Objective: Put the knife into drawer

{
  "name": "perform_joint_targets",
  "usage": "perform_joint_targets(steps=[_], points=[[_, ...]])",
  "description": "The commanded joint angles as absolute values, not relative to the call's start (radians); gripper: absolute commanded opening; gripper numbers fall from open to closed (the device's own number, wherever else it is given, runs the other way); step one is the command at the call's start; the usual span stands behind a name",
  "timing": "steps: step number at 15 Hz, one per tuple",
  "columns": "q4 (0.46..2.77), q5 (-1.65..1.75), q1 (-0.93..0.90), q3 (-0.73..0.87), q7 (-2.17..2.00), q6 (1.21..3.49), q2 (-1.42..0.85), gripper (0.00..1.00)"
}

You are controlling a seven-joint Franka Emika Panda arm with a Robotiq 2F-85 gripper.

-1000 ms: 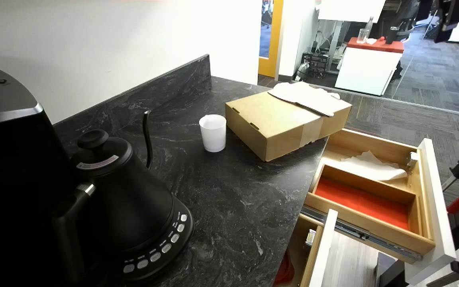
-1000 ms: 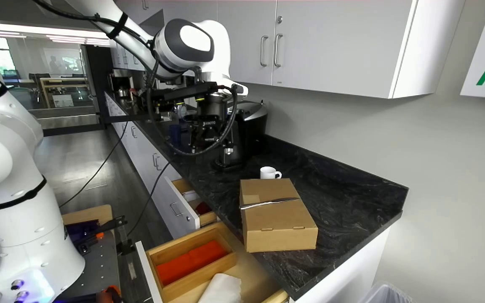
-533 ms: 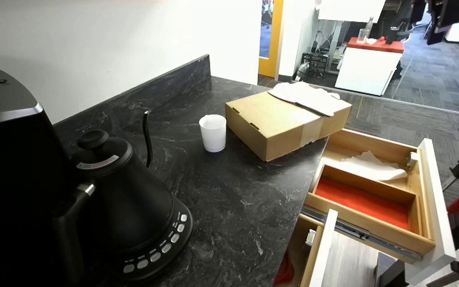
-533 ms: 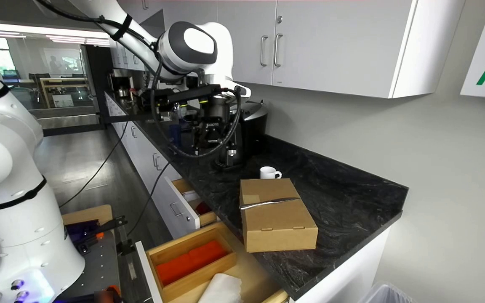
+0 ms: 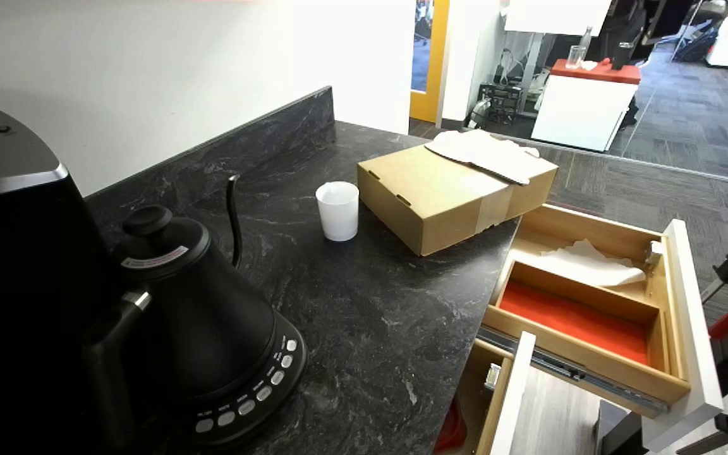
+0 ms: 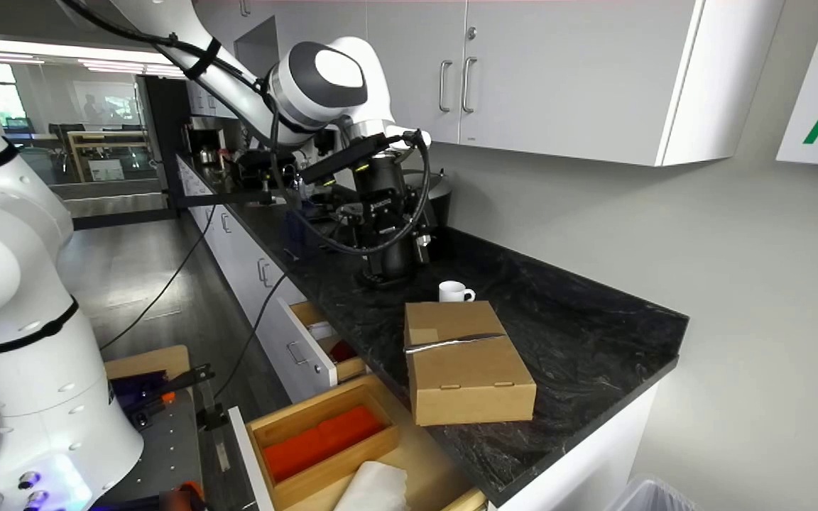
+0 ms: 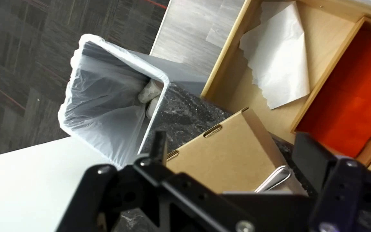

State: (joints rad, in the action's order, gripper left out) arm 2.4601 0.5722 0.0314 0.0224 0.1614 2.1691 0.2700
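Currently, the knife [image 6: 454, 342] is lying across the top of the cardboard box [image 6: 471, 369], its shiny end pointing to about nine o'clock and its darker end to about three in an exterior view. In the wrist view that shiny end is showing at about four o'clock on the box, the rest hiding behind the pincer [image 7: 235, 153]. Spread wide, the pincer is gripping nothing: its fingers [image 7: 311, 161] are standing well apart, the box showing through the gap. In an exterior view it is hanging below the white arm [image 6: 334, 78] at the box's eleven o'clock, well away from the knife.

The box itself is resting on the dark surface [image 6: 586, 341]. Just beside it, at its twelve o'clock in an exterior view, a white mug [image 6: 452, 292] is standing upright. At the box's eight o'clock there, the drawer [image 6: 424, 463] is sitting pulled out, a red lining [image 6: 324, 441] covering one compartment's floor and a white sheet [image 6: 375, 488] lying in the pale one. Toward nine o'clock, a neighbouring drawer [image 6: 313, 387] is sticking partly out.

Farther off, in an exterior view, a black kettle [image 5: 200, 325] is standing at the mug's eight o'clock, with a black machine [image 5: 16, 253] standing at the kettle's nine. In the wrist view a lined bin [image 7: 108, 106] is standing at the box's ten o'clock.
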Motion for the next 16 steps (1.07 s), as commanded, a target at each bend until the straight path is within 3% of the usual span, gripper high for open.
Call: perform_joint_targets(steps=[1,11,16], points=[[2.473,0.625,0.052,0.017,0.067,2.244,0.259,1.0],[2.481,0.525,0.049,0.028,0.081,2.2,0.27,1.0],[2.42,0.432,0.013,0.051,0.228,2.361,0.166,1.0]])
